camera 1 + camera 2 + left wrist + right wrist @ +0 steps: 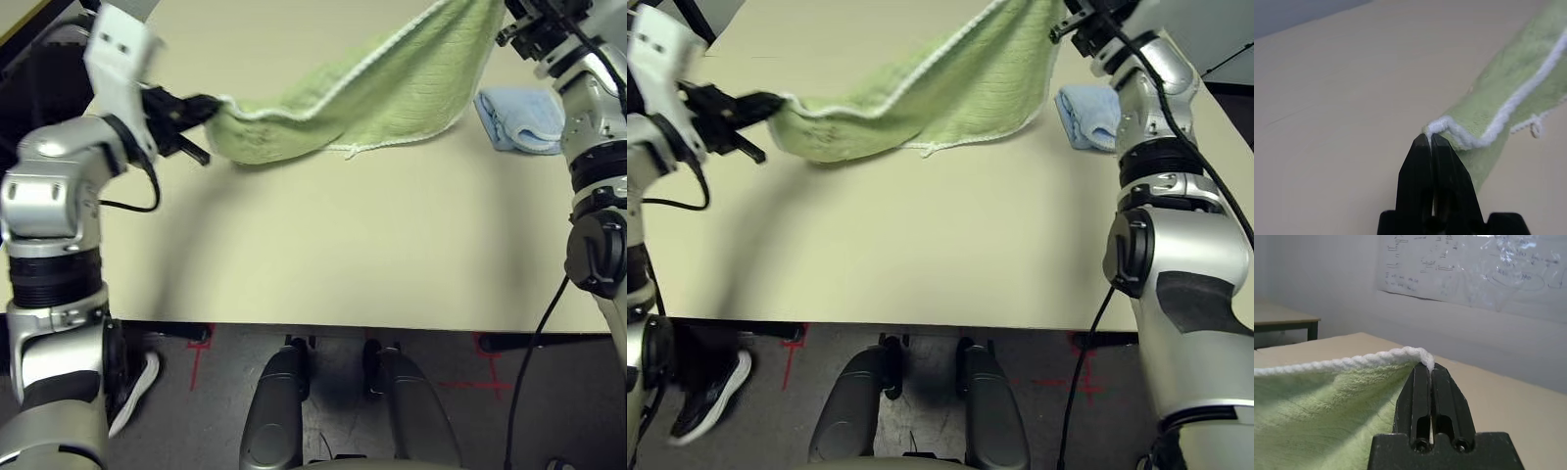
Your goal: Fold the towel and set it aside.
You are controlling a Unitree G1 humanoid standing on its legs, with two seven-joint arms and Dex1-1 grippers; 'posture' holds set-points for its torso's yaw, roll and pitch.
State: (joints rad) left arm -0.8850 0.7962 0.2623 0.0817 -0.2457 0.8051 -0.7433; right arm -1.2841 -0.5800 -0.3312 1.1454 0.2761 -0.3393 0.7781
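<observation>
Both grippers pinch the towel by its white edging: the left gripper, at the upper left of the frame, has its fingers shut on one corner, and the right gripper, at the top right, is clamped on another. Between them the cloth hangs in a sagging band, its lowest part about touching the table. Judging by this, no finished fold shows; folding and setting aside remain. Farther right lies a light blue folded cloth.
</observation>
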